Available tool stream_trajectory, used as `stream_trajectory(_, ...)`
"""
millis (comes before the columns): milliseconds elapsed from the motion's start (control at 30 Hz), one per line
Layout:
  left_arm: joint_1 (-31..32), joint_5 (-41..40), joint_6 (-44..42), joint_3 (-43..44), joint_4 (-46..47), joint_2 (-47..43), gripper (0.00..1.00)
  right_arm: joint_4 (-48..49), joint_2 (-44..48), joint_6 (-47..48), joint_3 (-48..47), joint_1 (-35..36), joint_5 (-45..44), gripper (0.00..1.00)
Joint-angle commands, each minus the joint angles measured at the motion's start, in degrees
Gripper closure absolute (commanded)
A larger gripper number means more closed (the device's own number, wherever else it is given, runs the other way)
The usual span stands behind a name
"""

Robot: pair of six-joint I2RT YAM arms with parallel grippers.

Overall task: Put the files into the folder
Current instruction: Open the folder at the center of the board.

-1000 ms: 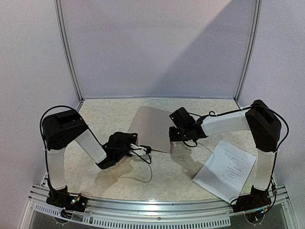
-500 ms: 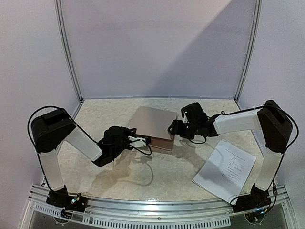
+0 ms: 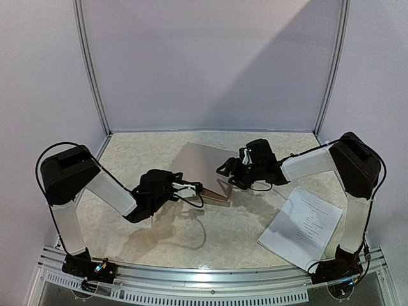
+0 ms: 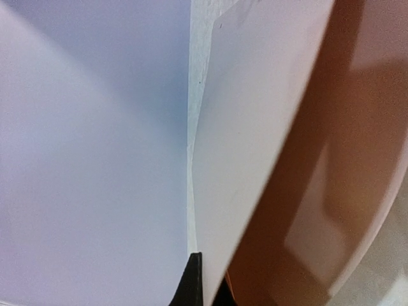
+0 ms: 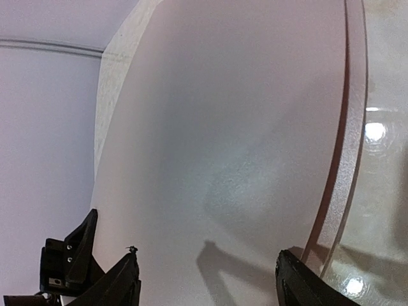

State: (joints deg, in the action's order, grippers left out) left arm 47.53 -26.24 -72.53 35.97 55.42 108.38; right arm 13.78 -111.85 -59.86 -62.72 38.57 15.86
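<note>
The left claw [image 3: 198,189] is pinching the folder [image 3: 203,162] by its near corner, mid-table. The right claw [image 3: 225,171] is hovering, fingers spread, at its right edge. The files [image 3: 301,226] are lying near right.

We see a tabletop [image 3: 229,247] with a pale beige, speckled, stone-like pattern, glossy enough to catch small bright glints [image 5: 375,132] in the right wrist view. Behind it rises a plain lilac-white back wall [image 3: 210,64], crossed by a diagonal shadow and framed by slim metal posts [image 3: 91,70] at both corners. A slotted aluminium rail [image 3: 210,284] runs along the near edge.
</note>
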Motion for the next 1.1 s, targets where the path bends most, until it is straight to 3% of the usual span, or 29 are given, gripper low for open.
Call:
stream_trajectory(0, 1.0, -1.4, 1.3, 0.9, 0.6, -0.2, 1.00, -6.0, 1.1, -0.6, -0.5, -0.2, -3.9, 0.22)
stream_trajectory(100, 1.0, -1.4, 1.1, 0.8, 0.9, -0.2, 1.00, -10.0, 4.5, 2.0, 0.4, -0.1, -8.4, 0.20)
stream_trajectory(233, 1.0, -1.4, 1.1, 0.9, 1.1, -0.1, 1.00, -9.4, 5.2, 2.6, 0.7, -0.2, -6.6, 0.19)
stream_trajectory(533, 1.5, -1.8, 1.4, 1.3, 0.1, -0.7, 1.00, 4.8, 0.1, -4.1, 1.1, -0.2, 1.7, 0.27)
stream_trajectory(733, 1.8, -2.3, 2.8, 1.6, -1.3, -1.4, 1.00, 8.4, -1.3, -7.0, 0.4, -0.2, 3.9, 0.42)
stream_trajectory(900, 1.9, -1.8, 4.7, 2.8, -7.0, -2.9, 1.00, 7.3, 0.4, -5.4, 0.4, -0.2, 3.2, 0.77)
stream_trajectory(933, 1.9, -1.8, 5.9, 4.0, -11.5, -3.6, 0.93, 6.5, 1.0, -4.8, 0.5, -0.2, 2.9, 0.84)
stream_trajectory(1000, 1.9, -1.4, 9.5, 6.8, -22.8, -5.8, 0.64, 4.1, 2.3, -2.3, 0.5, -0.2, 1.8, 0.97)
stream_trajectory(1067, 1.9, 0.7, 13.9, 9.3, -35.4, -9.2, 0.41, 1.5, 3.6, 0.0, 0.4, -0.3, 0.7, 1.00)
